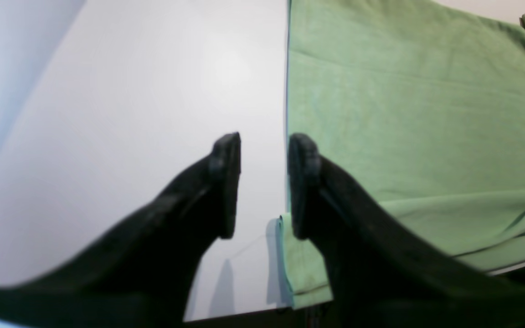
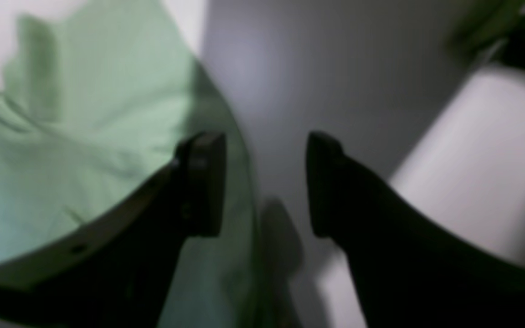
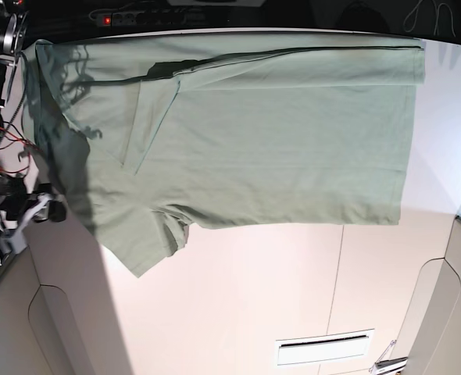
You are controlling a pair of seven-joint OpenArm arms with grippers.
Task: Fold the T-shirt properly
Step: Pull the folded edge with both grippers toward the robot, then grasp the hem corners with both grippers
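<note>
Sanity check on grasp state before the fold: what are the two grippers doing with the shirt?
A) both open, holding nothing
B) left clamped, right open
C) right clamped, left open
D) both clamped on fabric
A: the left gripper shows bare table in the gap beside the T-shirt edge, and the right gripper also gapes with no fabric between its fingers.

White table fills the view, one seam line running down it, a slot near the bottom, power strip glowing red up top.
</note>
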